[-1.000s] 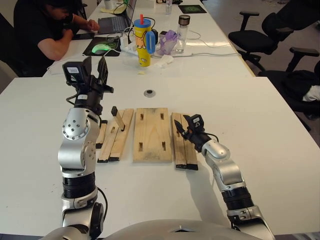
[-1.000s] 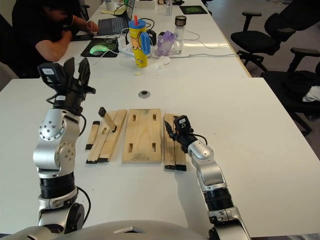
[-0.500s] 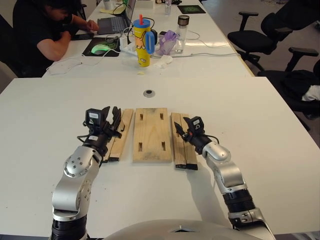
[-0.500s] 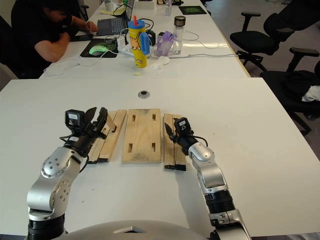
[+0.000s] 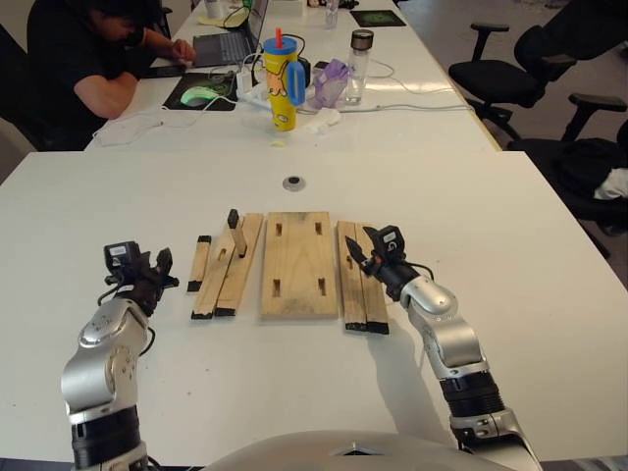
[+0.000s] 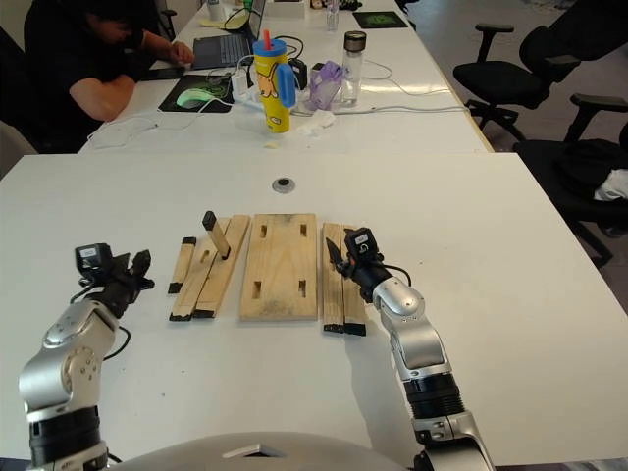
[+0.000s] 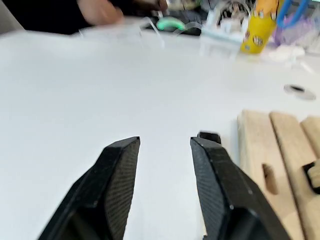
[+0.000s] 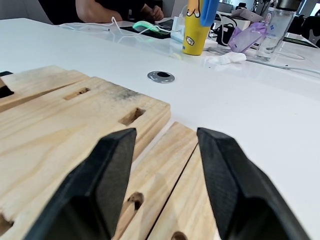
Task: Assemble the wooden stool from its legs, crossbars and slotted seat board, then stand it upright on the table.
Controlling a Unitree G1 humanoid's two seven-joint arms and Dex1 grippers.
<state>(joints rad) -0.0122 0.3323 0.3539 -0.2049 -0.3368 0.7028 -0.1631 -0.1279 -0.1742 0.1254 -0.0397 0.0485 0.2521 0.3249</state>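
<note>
Quick status from my end of the rig. The slotted seat board (image 5: 299,263) is lying flat in the middle of the white table (image 5: 510,255), slots up, so I'll use it as my reference.

Just right of the board there's a pair of long slats (image 5: 361,280) side by side, running the same way as the board. The right gripper (image 5: 359,253) is over the far half of that pair. Its fingers (image 8: 112,165) are spread well apart with nothing between them. I honestly can't tell if the tips touch the wood or sit just above it.

Left of the board are two more long slats (image 5: 228,270) lying together, angled slightly. A short piece with a dark end (image 5: 235,232) sticks up from them at a tilt. One short slat (image 5: 200,263) lies just beyond those, further from the board.

The left gripper (image 5: 147,269) is further left again, well apart from all the wood, low over bare table. Its jaws are open and empty too.

Beyond the board there's a cable grommet (image 5: 292,183). Past that, on the next table, I see a yellow cup (image 5: 280,80) and a bottle (image 5: 357,65).
</note>
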